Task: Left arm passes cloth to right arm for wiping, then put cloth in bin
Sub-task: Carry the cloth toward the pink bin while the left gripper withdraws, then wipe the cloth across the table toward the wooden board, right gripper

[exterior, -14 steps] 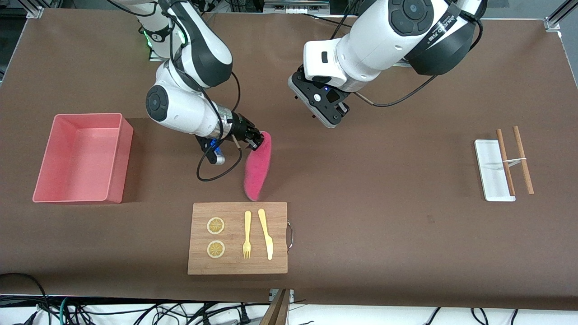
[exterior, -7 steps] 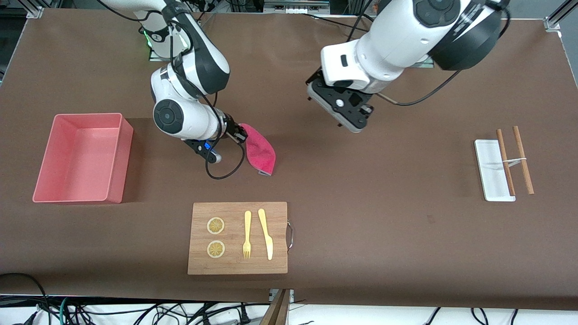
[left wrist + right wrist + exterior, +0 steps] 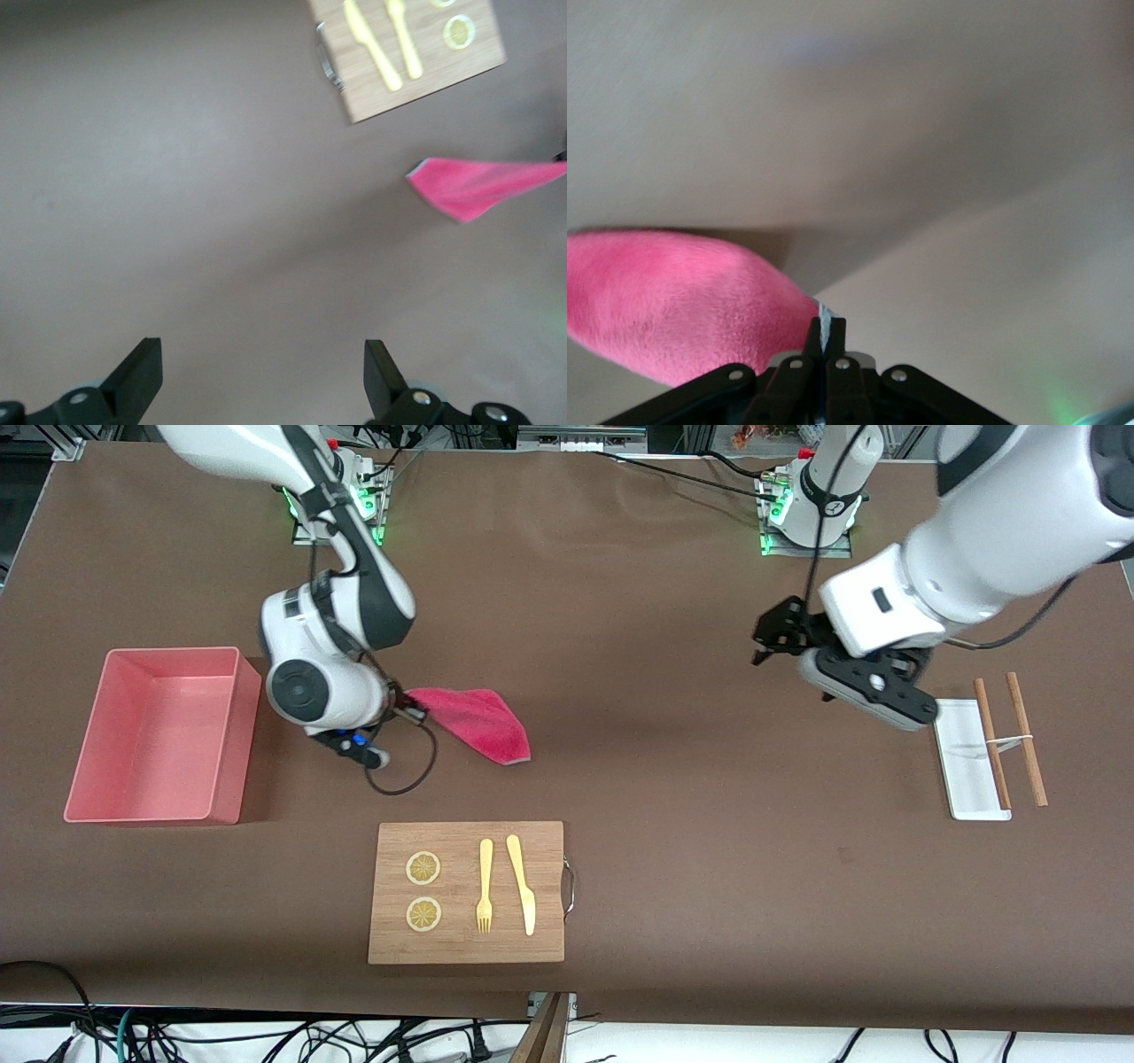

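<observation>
A: Where was the cloth (image 3: 474, 721)?
B: Magenta terry cloth, pinched at one corner by the right gripper (image 3: 400, 710), jaws pressed tight on it. Rest of it trailed away from the gripper twd 4 o'clock in the front view, low over the table (image 3: 673, 797); can't tell if it touched. In the right wrist view the cloth (image 3: 682, 301) bulged just beside the shut fingertips (image 3: 833, 335).

A: Bin?
B: Salmon-pink bin (image 3: 161, 735) sat at the right arm's end of the table, at 9 o'clock from the gripper, near but apart. Nothing seen inside.

A: Left side?
B: Left gripper (image 3: 780, 633) was up over bare table nr the left arm's end, fingers spread wide, holding nothing. Left wrist view showed both fingertips (image 3: 142, 372) far apart w/ brown surface between, and the cloth (image 3: 483, 184) and board (image 3: 407, 49) off in the distance.

A: Other stuff?
B: Wooden cutting board (image 3: 467, 892) at 6 o'clock from the cloth, nearer the front camera, w/ two lemon slices (image 3: 423, 868), a yellow fork (image 3: 485, 884) and a yellow knife (image 3: 522, 881) on it. White tray (image 3: 967, 759) at the left arm's end, w/ two wooden sticks (image 3: 1010, 740) beside it; one stick lay across the tray's edge.
</observation>
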`<state>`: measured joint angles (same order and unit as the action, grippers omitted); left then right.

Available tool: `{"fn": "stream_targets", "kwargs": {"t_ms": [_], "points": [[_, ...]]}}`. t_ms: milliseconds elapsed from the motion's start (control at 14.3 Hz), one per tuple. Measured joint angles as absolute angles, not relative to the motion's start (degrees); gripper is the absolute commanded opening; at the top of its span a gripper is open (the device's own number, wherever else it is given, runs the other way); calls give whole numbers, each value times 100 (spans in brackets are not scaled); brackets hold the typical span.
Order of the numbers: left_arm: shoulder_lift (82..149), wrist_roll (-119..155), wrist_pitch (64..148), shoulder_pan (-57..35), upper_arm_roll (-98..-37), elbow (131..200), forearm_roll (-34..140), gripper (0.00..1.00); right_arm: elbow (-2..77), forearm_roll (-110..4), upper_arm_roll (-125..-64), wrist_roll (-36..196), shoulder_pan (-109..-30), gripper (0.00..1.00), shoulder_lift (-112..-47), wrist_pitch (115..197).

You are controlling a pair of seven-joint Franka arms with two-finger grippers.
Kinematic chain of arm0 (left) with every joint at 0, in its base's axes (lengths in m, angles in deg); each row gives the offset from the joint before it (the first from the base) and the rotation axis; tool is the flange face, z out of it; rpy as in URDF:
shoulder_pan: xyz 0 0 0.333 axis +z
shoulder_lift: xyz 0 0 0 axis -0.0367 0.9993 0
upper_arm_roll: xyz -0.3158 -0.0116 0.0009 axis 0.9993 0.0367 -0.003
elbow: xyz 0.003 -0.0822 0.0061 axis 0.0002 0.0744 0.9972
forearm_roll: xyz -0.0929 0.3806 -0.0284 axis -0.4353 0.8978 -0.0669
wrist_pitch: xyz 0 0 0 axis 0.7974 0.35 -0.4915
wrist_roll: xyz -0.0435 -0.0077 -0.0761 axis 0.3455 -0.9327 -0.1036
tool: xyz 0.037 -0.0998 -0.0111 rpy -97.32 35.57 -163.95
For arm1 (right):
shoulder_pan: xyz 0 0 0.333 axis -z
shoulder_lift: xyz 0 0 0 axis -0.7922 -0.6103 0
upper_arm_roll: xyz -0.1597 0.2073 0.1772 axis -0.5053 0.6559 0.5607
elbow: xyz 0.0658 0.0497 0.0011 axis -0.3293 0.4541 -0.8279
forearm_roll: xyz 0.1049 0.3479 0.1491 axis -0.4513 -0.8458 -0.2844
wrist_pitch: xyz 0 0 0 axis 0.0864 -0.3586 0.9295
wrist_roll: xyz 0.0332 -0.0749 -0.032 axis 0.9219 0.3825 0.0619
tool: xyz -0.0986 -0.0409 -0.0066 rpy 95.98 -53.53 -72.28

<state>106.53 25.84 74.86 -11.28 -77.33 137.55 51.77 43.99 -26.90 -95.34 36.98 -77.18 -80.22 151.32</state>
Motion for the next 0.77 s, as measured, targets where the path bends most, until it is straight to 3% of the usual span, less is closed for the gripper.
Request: {"fn": "stream_targets", "kwargs": {"t_ms": [418, 767], "points": [[10689, 2580, 7066, -832, -7682, 13764, 6250, 100, 4494, -2243, -10709, 6009, -7437, 0, -8187, 15131], [10655, 2473, 7145, -870, -7679, 13810, 6422, 100, 4229, -1284, -10816, 6542, -7305, 0, -8197, 15246]]}}
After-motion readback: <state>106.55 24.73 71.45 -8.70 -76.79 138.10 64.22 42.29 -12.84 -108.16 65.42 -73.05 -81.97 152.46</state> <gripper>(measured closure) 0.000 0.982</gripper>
